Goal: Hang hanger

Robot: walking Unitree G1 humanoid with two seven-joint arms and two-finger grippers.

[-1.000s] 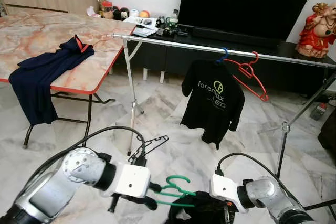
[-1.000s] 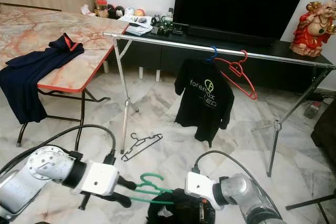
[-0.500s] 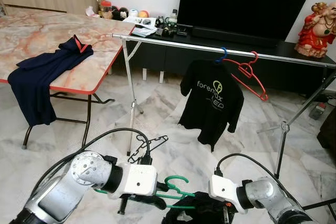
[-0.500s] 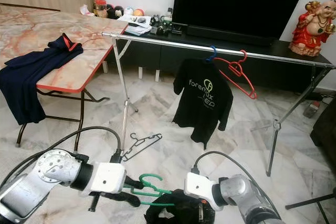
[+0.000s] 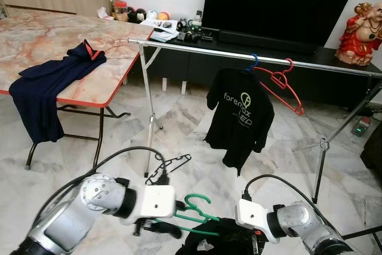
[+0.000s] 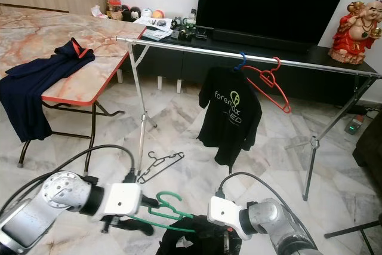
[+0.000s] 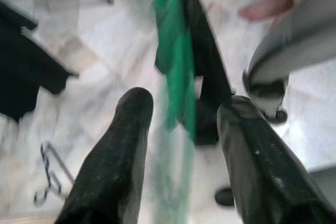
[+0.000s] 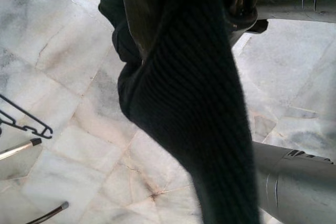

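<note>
Green hanger [image 5: 192,216] sits loose between left tool's open fingers, right tool [image 6: 227,244] pinching black garment [image 8: 194,108]; lift both level toward rail [image 5: 250,58], hook leading.

Glossy veined marble floor [image 5: 191,117]; a smooth green plastic hanger [image 5: 194,210]; a ribbed, matt black knit garment [image 8: 194,103]; a shiny metal rail [image 6: 250,58] (chrome-like); a polished marble-patterned worktop [image 5: 54,40]; matt dark cloth shirt [image 5: 45,85].

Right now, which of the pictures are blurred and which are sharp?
Left wrist view: motion-blurred, the green hanger smears into a streak between the jaws. Right wrist view: the dark garment is too near, soft. Both eye views: sharp and evenly lit, the rail crisp.
</note>
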